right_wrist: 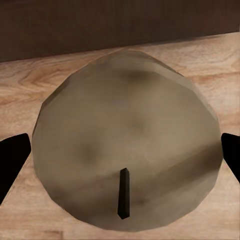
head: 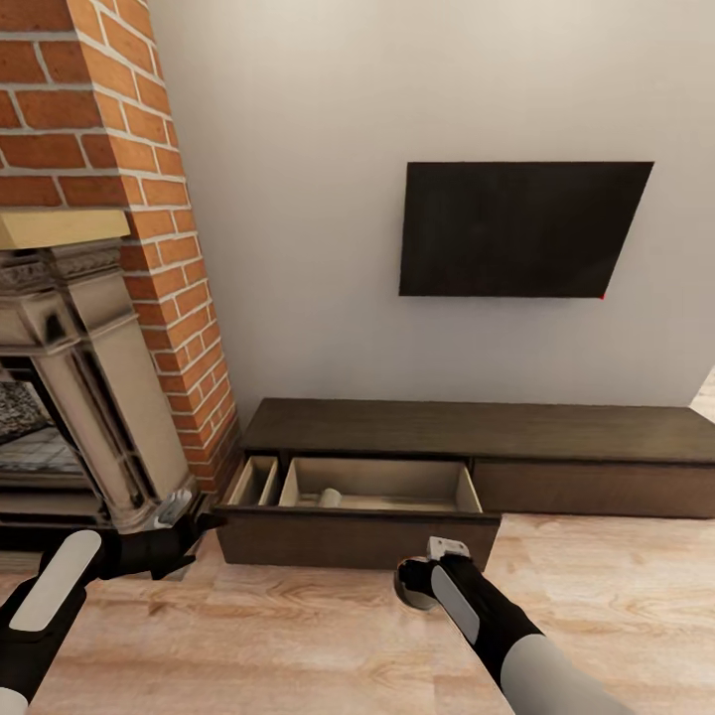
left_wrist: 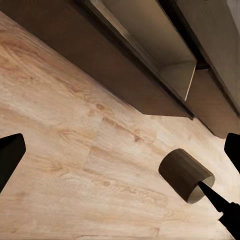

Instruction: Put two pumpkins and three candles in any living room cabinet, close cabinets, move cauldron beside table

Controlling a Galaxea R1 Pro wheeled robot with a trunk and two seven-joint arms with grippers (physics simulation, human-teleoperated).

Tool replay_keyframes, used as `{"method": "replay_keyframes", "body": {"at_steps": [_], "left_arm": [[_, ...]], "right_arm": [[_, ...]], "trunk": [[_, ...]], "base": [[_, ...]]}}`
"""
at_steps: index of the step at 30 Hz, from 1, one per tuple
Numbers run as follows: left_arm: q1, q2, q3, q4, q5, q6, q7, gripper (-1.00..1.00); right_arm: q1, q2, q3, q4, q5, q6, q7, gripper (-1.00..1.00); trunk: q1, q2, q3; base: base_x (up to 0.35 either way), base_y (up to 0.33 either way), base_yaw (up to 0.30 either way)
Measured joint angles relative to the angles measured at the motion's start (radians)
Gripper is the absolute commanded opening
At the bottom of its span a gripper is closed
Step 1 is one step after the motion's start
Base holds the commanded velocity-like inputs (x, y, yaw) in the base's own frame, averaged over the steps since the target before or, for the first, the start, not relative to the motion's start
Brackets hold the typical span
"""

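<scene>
Holding a fat tan wicked candle (right_wrist: pixel 127 160) between right gripper (head: pixel 434 573) fingers before the long dark-brown cabinet (head: pixel 477 437); left gripper (head: pixel 184 516) spread, empty.

Pale plaster wall (head: pixel 298 199), wall-mounted dark television (head: pixel 521 228), red brick chimney (head: pixel 149 179), light wood floor (head: pixel 298 636)

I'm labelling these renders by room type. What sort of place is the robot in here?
Most likely a living room: a brick fireplace with an ornate surround, a dark flat screen mounted on the wall, and under it a long, low dark-wood cabinet with one drawer pulled open over a pale wood floor.
</scene>
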Motion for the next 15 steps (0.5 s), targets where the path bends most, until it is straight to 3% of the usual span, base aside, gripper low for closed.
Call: {"method": "replay_keyframes", "body": {"at_steps": [6,11,15], "left_arm": [[0.0,0.0,0.001,-0.001,0.001,0.0,0.0,1.0],[0.0,0.0,0.001,-0.034,0.004,0.0,0.0,1.0],[0.0,0.0,-0.009,-0.054,0.006,0.0,0.0,1.0]], "right_arm": [[0.0,0.0,-0.005,-0.133,-0.013,0.192,-0.002,-1.0],[0.001,-0.001,-0.009,-0.342,-0.018,0.329,-0.004,-1.0],[0.004,-0.002,-0.064,-0.464,-0.011,0.43,-0.006,-1.0]], "trunk": [[0.0,0.0,0.0],[0.0,0.0,0.0],[-0.011,0.021,0.009]], "base": [[0.027,-0.015,-0.001],[0.002,-0.001,0.0],[0.0,0.0,0.0]]}}
